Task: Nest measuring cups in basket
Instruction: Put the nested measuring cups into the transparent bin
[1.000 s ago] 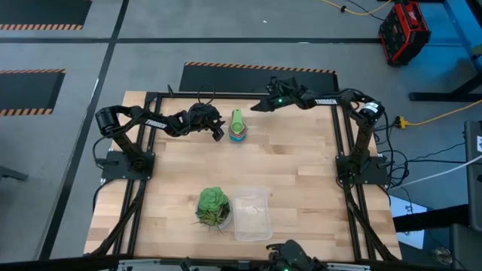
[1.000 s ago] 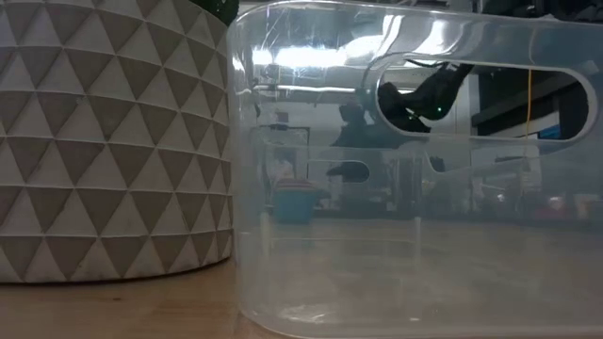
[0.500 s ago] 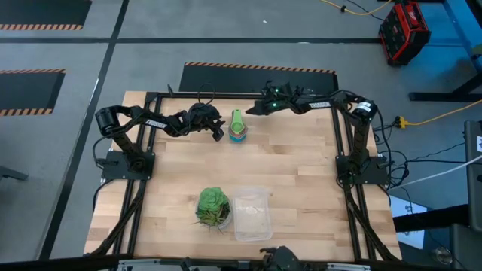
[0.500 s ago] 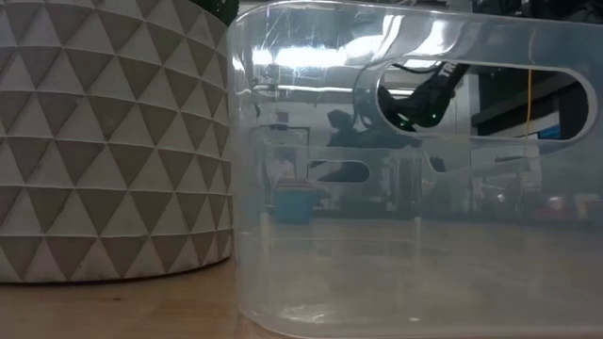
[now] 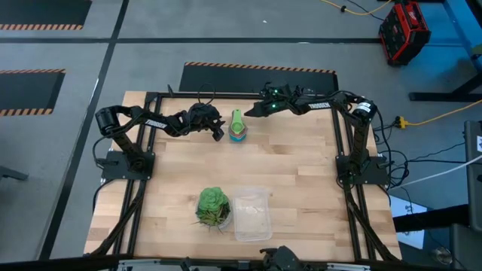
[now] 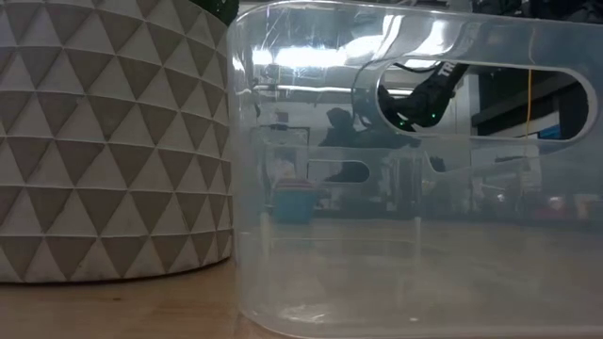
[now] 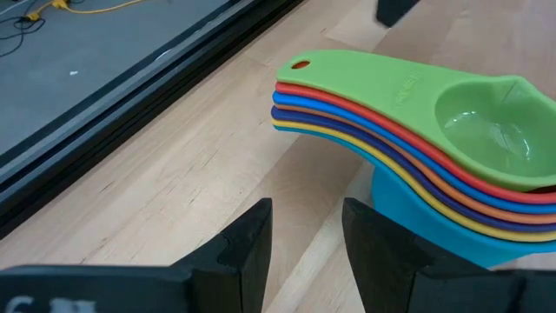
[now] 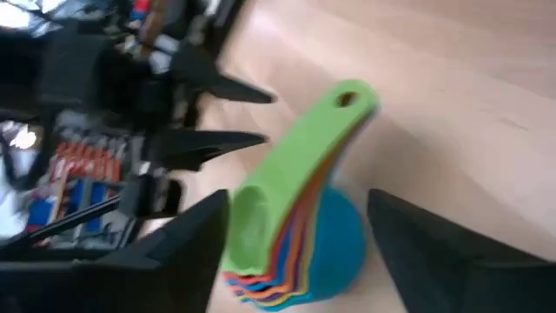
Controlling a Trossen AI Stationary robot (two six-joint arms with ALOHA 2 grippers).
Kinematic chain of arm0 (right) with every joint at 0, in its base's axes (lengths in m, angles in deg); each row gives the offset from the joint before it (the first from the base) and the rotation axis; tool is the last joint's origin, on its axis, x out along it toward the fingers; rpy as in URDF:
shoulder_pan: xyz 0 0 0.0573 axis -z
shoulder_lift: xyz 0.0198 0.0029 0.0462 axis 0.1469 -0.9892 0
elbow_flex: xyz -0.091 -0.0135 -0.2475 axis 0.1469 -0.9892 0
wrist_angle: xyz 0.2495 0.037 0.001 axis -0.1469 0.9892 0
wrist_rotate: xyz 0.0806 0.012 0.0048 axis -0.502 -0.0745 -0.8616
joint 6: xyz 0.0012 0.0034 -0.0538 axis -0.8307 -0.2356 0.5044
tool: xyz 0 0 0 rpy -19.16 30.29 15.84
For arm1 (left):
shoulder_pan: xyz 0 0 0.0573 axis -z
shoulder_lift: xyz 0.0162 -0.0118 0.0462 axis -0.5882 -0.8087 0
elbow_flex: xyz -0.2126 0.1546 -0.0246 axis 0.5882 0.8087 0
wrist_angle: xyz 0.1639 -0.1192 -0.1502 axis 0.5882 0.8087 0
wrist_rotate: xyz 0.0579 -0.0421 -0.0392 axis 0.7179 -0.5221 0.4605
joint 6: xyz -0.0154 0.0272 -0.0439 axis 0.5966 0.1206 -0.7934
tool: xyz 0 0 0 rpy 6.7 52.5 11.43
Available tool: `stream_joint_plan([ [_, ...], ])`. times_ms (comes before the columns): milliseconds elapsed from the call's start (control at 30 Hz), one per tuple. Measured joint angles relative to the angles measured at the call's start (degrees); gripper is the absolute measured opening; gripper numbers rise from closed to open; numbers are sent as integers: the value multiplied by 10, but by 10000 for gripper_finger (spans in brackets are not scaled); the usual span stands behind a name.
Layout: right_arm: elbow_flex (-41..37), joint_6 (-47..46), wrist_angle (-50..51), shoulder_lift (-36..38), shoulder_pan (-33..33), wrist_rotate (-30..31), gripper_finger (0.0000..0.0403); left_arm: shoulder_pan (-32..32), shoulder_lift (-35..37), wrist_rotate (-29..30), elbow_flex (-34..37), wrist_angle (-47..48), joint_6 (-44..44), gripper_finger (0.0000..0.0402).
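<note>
The measuring cups (image 5: 237,126) stand nested in one stack at the far middle of the table, green cup on top, resting on the light blue cup's base (image 7: 434,230). The handles point toward the far edge. My left gripper (image 7: 308,239) is open just left of the stack (image 7: 417,165), with nothing between its fingers. My right gripper (image 8: 297,198) is wide open on the far right side of the stack (image 8: 291,217), short of it. The clear basket (image 5: 251,213) stands near the front edge.
A green leafy ball (image 5: 213,207) in a white patterned pot (image 6: 113,141) stands against the basket's left side (image 6: 415,188). Black frame rails (image 5: 248,98) run along the table's far edge and sides. Bare wood lies between the stack and the basket.
My right gripper has moved toward the table's left and slightly down, closing in on the stack of cups. The stack and the basket have stayed put.
</note>
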Motion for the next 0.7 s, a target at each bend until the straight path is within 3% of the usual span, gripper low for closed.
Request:
stream_joint_plan([
  [167, 0, -18, 5, 0, 0, 45, 329, 0, 0, 0, 0, 0, 0, 135],
  [400, 0, -57, 0, -3, -5, 51, 326, 0, 0, 0, 0, 0, 0, 135],
  [700, 0, -110, -100, -59, -5, -7, 327, 0, 0, 0, 0, 0, 0, 135],
])
